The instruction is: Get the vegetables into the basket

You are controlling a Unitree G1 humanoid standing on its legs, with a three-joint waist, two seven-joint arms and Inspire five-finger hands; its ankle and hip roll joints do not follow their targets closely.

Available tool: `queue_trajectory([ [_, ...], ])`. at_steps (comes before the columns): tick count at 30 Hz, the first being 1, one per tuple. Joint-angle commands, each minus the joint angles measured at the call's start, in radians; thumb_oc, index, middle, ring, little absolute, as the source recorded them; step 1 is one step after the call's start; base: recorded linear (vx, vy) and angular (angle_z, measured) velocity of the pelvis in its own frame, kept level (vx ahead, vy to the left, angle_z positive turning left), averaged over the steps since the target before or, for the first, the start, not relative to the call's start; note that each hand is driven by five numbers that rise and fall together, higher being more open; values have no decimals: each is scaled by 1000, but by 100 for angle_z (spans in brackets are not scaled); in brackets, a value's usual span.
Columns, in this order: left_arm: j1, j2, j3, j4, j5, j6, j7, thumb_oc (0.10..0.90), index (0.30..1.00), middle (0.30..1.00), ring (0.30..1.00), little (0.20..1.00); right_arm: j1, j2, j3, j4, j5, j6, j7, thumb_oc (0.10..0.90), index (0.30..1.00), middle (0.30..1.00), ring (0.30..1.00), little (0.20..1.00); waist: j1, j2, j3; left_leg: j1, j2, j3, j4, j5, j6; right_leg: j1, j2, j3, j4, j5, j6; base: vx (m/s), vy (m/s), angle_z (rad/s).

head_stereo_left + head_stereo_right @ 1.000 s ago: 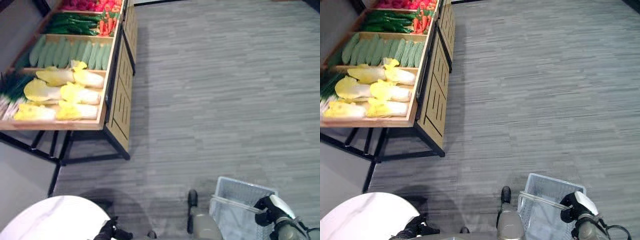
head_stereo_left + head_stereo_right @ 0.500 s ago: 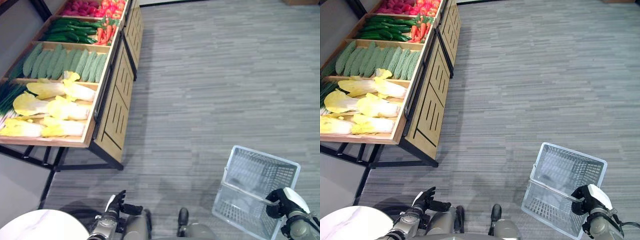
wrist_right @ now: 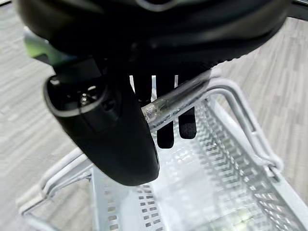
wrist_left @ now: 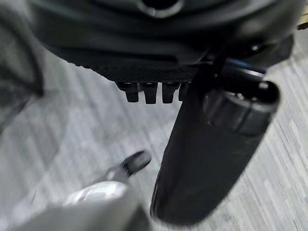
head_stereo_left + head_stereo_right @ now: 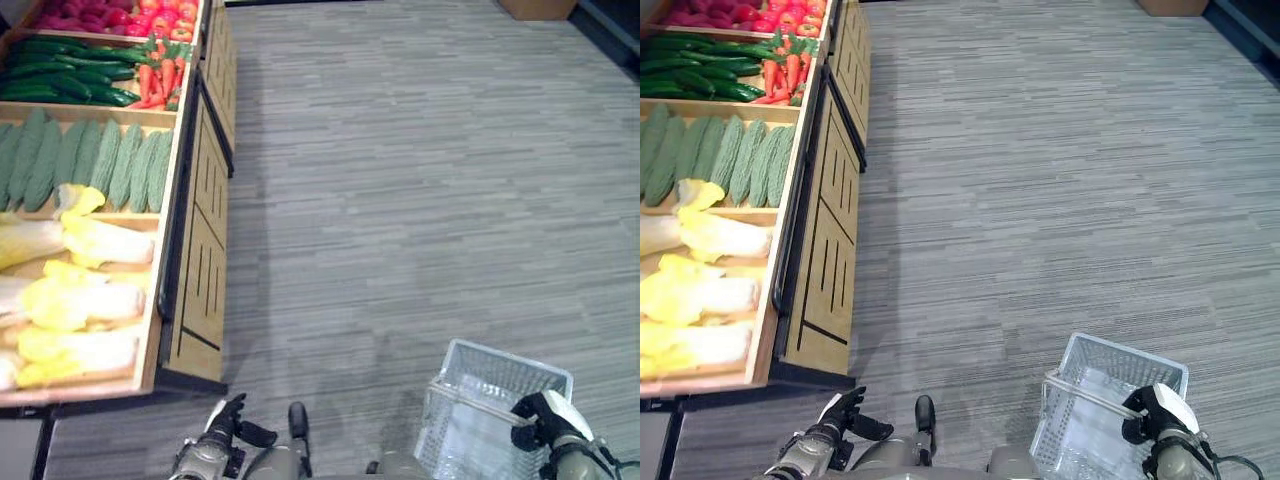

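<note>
A white plastic basket (image 5: 500, 385) hangs low over the floor at the lower right. My right hand (image 5: 540, 425) is shut on its handle (image 3: 192, 91), fingers curled round the bar, and the basket (image 3: 231, 159) holds nothing. On the left, a wooden stand (image 5: 195, 250) carries the vegetables: pale yellow cabbages (image 5: 90, 300) nearest, green bitter gourds (image 5: 90, 165) behind them, then cucumbers (image 5: 60, 85) with carrots (image 5: 160, 80), and red tomatoes (image 5: 100, 15) farthest. My left hand (image 5: 225, 425) hangs at the lower left, short of the stand's near corner, open and holding nothing, its fingers (image 4: 144, 91) relaxed.
Grey striped carpet (image 5: 420, 200) stretches wide between the stand and the basket. The stand's slatted wooden side panel (image 5: 825, 270) faces this floor. A brown box (image 5: 535, 8) sits at the far right edge.
The whole view has shifted, so the stand now sits nearer and further left. The basket stays in my right hand. My left hand still hangs low.
</note>
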Motion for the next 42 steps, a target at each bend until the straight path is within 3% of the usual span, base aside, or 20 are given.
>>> queue_trajectory([
  [1,21,34,24,-3,-10,-6,36,900,1000,1000,1000,1000,-90,-78,-29,-61,-7,-40,-64,400,300,300,300,300,26,-9,43,14,34,31,61,-71,-92,-17,-23,-29,-211,355,38,256,86,-29],
  [6,9,33,36,23,0,-7,36,900,1000,1000,1000,1000,-73,-78,-40,-57,-2,-39,-68,400,300,300,300,300,-6,-15,58,80,16,12,56,-114,-111,-85,-13,-76,-429,328,27,243,-42,-2],
  [8,5,30,39,30,10,-7,37,900,1000,1000,1000,1000,-63,-74,-44,-51,3,-41,-72,400,300,300,300,300,-24,-20,59,109,11,-11,63,-140,-124,-87,-9,-44,-554,345,37,476,-198,52],
  [9,-6,23,49,54,25,-13,42,900,1000,1000,1000,1000,-44,-61,-51,-43,10,-39,-71,400,300,300,300,300,-53,-27,54,153,18,-58,89,-192,-146,-117,-25,64,-715,387,58,641,-274,70],
  [14,-1,11,53,59,22,-17,50,900,1000,1000,1000,1000,-23,-46,-58,-13,16,-37,-71,400,300,300,300,300,-72,-32,32,217,16,-129,129,-228,-163,-110,-12,108,-708,409,54,369,-200,73],
  [17,14,-2,54,58,15,-13,55,900,1000,1000,1000,1000,-21,-66,-57,-4,20,-43,-67,400,300,300,300,300,-66,-17,16,232,39,-156,206,-189,-192,-94,12,61,-655,400,30,349,-278,53],
  [19,14,-12,48,65,11,-10,55,900,1000,1000,1000,1000,-4,-73,-64,-5,25,-47,-66,400,300,300,300,300,-59,-12,16,192,53,-183,304,-98,-226,-61,25,35,-631,363,4,257,-251,8],
  [20,5,-18,45,62,3,-2,63,900,1000,1000,1000,1000,13,-80,-66,-21,37,-49,-66,400,300,300,300,300,-50,-24,22,135,61,-192,429,-7,-256,-27,19,10,-617,333,-23,214,-238,37],
  [21,5,-18,45,62,3,-2,63,900,1000,1000,1000,1000,13,-80,-66,-21,37,-49,-66,400,300,300,300,300,-53,-23,22,130,62,-195,435,-10,-257,-28,19,6,-616,332,-23,278,-394,79],
  [22,-7,-20,36,51,2,4,64,900,1000,1000,1000,1000,37,-91,-68,-38,41,-48,-63,400,300,300,300,300,-42,-43,32,53,78,-172,574,52,-272,17,19,-12,-616,293,-58,131,-216,76],
  [23,-7,-20,35,51,1,4,64,900,1000,1000,1000,1000,37,-91,-69,-39,41,-48,-63,400,300,300,300,300,-43,-41,32,50,80,-173,579,50,-272,17,19,-14,-615,292,-58,220,-348,59],
  [25,-26,-19,13,35,4,11,71,900,1000,1000,1000,1000,88,-89,-92,-35,59,-40,-71,400,300,300,300,300,-37,-52,56,-49,165,-31,610,55,-254,99,16,-74,-634,244,-87,192,-318,31],
  [26,-27,-19,13,35,4,11,71,900,1000,1000,1000,1000,88,-89,-92,-36,59,-40,-71,400,300,300,300,300,-38,-53,53,-52,163,-31,608,58,-253,97,14,-76,-636,246,-87,178,-259,112],
  [28,-37,-18,3,40,15,13,76,900,1000,1000,1000,1000,112,-80,-108,-37,68,-39,-75,400,300,300,300,300,-35,-56,60,-114,198,44,534,38,-250,138,12,-118,-663,226,-81,205,-125,124],
  [29,-37,-13,-1,50,40,16,90,900,1000,1000,1000,1000,131,-60,-115,-29,66,-42,-85,400,300,300,300,300,-44,-39,55,-123,217,130,370,26,-245,165,14,-161,-670,204,-68,217,-52,54],
  [30,-37,-13,-1,50,40,16,90,900,1000,1000,1000,1000,131,-60,-115,-29,66,-42,-85,400,300,300,300,300,-44,-40,55,-121,215,131,365,28,-244,165,12,-161,-670,203,-67,381,41,58],
  [31,-43,-6,0,55,53,19,102,900,1000,1000,1000,1000,136,-53,-117,-34,65,-44,-91,400,300,300,300,300,-49,-26,45,-113,229,174,243,24,-260,187,17,-178,-668,172,-55,171,53,62],
  [34,-37,-1,5,67,67,23,107,900,1000,1000,1000,1000,137,-52,-123,-41,60,-41,-96,400,300,300,300,300,-41,-17,43,-110,257,213,117,121,-263,217,18,-208,-649,149,-56,357,123,43],
  [37,-22,8,11,76,73,28,109,900,1000,1000,1000,1000,123,-36,-120,-14,64,-36,-102,400,300,300,300,300,-32,-17,39,-96,245,220,109,97,-241,235,8,-217,-589,106,-45,257,136,19],
  [42,-23,20,16,73,58,13,112,900,1000,1000,1000,1000,84,-16,-104,39,58,-39,-117,400,300,300,300,300,-14,-51,42,-108,196,229,155,29,-208,251,-43,-192,-596,145,-12,212,187,6],
])
